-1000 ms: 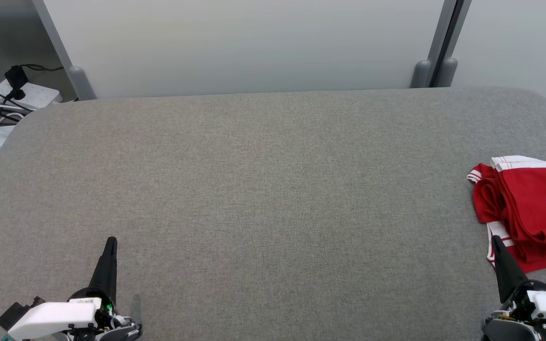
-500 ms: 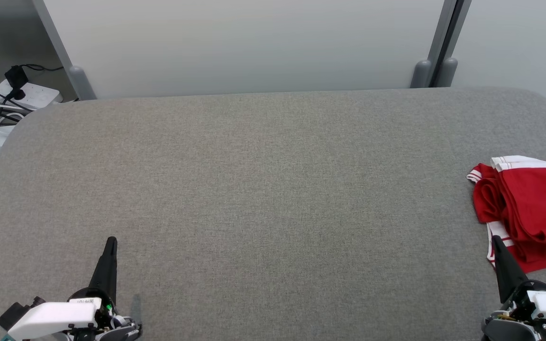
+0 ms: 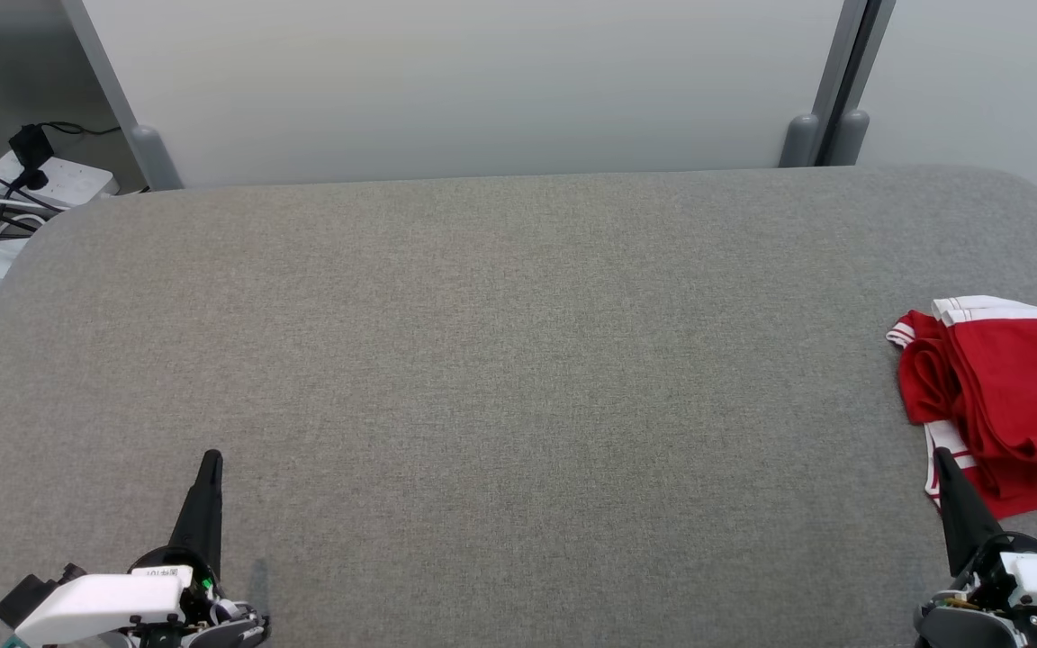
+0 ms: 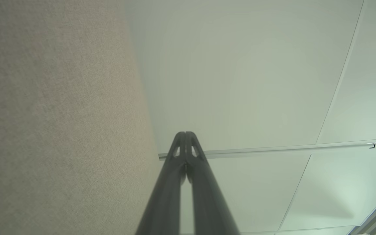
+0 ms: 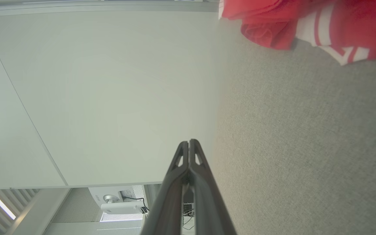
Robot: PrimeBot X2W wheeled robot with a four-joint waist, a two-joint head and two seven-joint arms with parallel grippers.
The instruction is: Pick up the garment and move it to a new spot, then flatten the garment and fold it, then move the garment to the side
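Note:
A red garment with white stripes (image 3: 1009,405) lies folded in a bundle at the right edge of the grey table (image 3: 500,360), partly cut off by the picture's edge. It also appears at the top right of the right wrist view, garment (image 5: 273,26). My right gripper (image 3: 940,457) is shut with nothing in it, its tip just at the garment's near-left corner; the right wrist view shows the fingertips of the right gripper (image 5: 189,142) pressed together. My left gripper (image 3: 211,459) rests low at the near left, shut and holding nothing, its fingertips closed in the left wrist view (image 4: 185,133).
White partition panels (image 3: 464,81) stand behind the table with grey posts (image 3: 829,135). A power strip with black cables (image 3: 41,180) sits beyond the far left corner. The table's rounded edges are at left and right.

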